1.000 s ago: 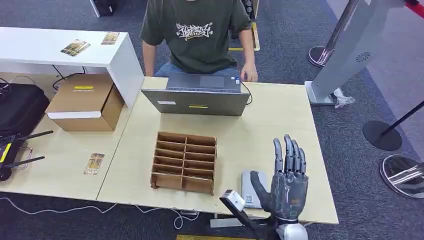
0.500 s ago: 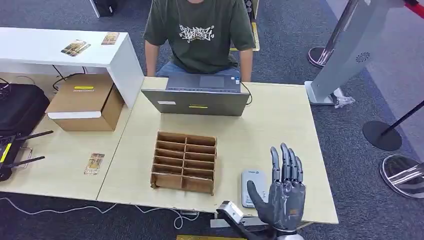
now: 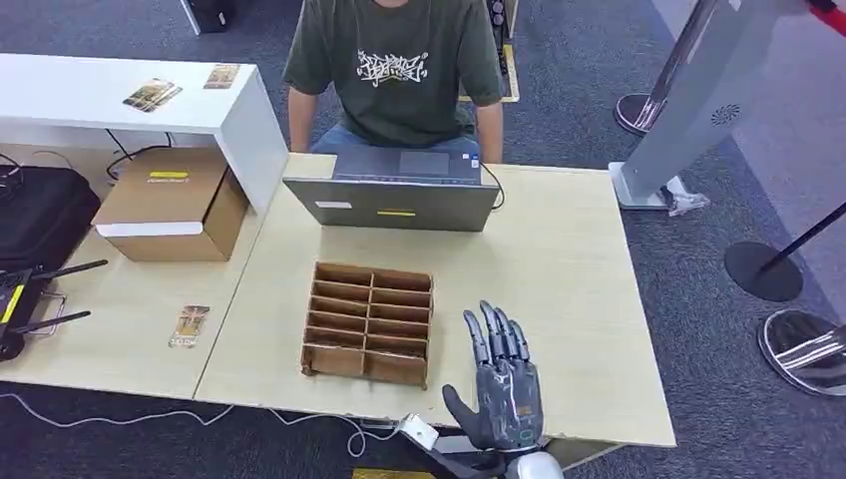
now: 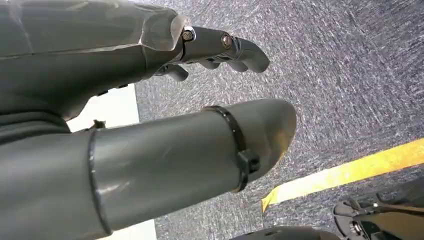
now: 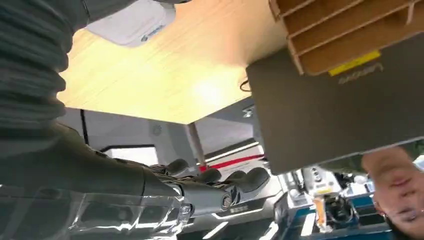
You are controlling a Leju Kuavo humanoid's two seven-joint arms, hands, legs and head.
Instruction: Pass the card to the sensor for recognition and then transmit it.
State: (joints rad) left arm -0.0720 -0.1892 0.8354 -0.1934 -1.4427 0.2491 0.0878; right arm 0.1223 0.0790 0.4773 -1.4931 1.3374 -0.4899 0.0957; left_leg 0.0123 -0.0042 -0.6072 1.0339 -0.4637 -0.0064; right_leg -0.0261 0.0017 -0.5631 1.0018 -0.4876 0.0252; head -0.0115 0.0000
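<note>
Reaching over the surface [image 3: 559, 259], the right hand [image 3: 502, 384] is flat, fingers spread, holding nothing. A card [image 3: 188, 326] lies far off to its left, long side pointing away. The left hand [image 4: 150, 100] hangs low, empty, probably nearer.

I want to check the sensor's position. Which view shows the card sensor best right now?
The right wrist view: the grey sensor lies in plain sight on the wooden table, partly cut by the frame edge. In the head view the right hand covers that spot. The left wrist view looks at the left hand and carpet.
</note>
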